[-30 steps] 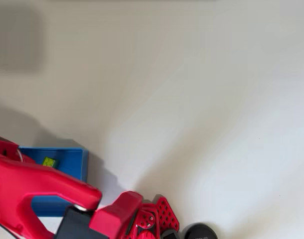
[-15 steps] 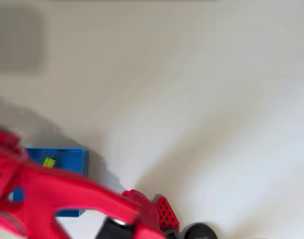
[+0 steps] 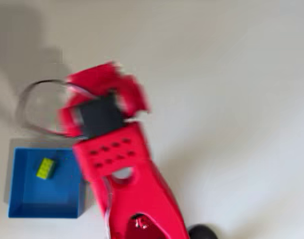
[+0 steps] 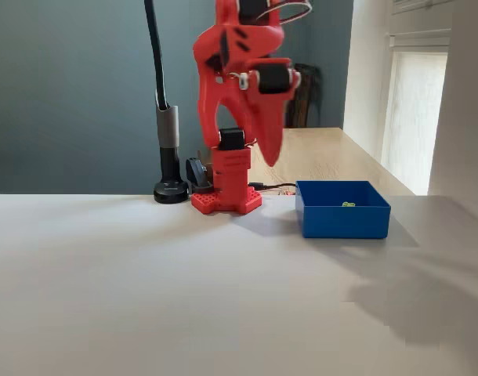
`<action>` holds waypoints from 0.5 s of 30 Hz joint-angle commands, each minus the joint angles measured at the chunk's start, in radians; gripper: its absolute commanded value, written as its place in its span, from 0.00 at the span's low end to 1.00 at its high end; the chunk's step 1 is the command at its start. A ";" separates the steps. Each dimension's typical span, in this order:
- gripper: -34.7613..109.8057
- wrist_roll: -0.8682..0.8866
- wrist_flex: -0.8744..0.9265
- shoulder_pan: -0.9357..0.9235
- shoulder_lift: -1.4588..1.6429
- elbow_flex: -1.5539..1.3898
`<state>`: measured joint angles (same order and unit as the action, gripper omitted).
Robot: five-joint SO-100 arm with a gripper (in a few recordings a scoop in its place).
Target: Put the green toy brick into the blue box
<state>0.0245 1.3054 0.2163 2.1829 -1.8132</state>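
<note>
The green toy brick [image 3: 46,168] lies on the floor of the blue box [image 3: 42,196], near its upper wall in the overhead view. In the fixed view the brick [image 4: 348,204] shows just over the box's front wall [image 4: 341,222]. The red arm [image 3: 114,164] is blurred and stands to the left of the box. My gripper [image 4: 269,157] hangs high above the table, pointing down, left of the box and well clear of it. Its fingers look closed into one tapered point, with nothing between them.
The arm's red base [image 4: 227,200] stands on the white table, left of the box. A black lamp pole with a round foot [image 4: 171,190] stands beside it. A cable loop [image 3: 27,104] arcs above the box. A wooden table [image 4: 325,153] is behind.
The arm has swung up and away from over the box toward the middle, uncovering it. The green brick stays in the same spot inside the box.
</note>
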 commanded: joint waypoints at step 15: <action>0.24 -0.060 -0.121 -0.215 0.799 -0.670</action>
<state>-0.0245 1.1842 0.0092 2.7964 -2.3823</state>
